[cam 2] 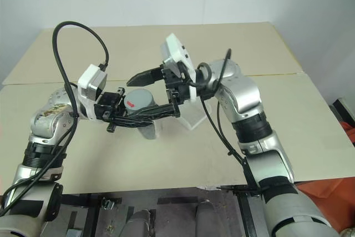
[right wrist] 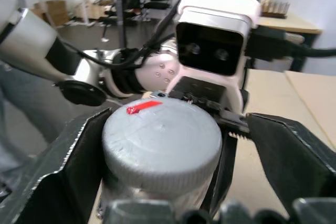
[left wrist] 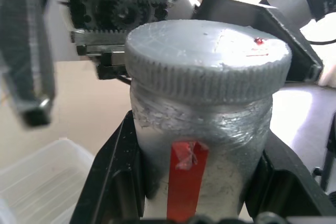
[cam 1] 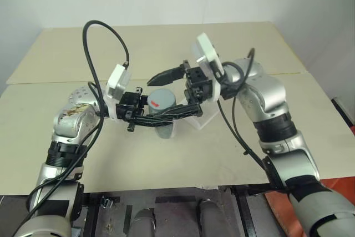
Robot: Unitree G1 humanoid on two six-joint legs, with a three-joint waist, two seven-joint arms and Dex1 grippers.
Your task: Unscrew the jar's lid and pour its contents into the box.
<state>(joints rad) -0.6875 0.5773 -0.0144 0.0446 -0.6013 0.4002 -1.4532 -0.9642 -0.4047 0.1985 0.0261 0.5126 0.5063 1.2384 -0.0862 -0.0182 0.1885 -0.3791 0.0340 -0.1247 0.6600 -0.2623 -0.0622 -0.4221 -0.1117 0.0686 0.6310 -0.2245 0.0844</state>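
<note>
The jar (left wrist: pixel 210 145), its wall scuffed grey with a strip of red tape, is held upright above the table with my left gripper (left wrist: pixel 197 182) shut on its body. The grey ribbed lid (cam 1: pixel 161 99) sits on the jar and carries a red mark on top. My right gripper (right wrist: pixel 173 129) reaches in from the right and stands open. Its fingers (right wrist: pixel 73 166) straddle the lid, one close against the rim and the other off it with a gap. The clear box (cam 1: pixel 198 118) rests on the table just right of and behind the jar. The contents are hidden inside the jar.
The beige table (cam 1: pixel 166 165) has a seam running across behind the arms, and its front edge lies near me. Black cables (cam 1: pixel 94 43) loop from both wrists above the work area. A red object (cam 1: pixel 344 115) sits past the table's right edge.
</note>
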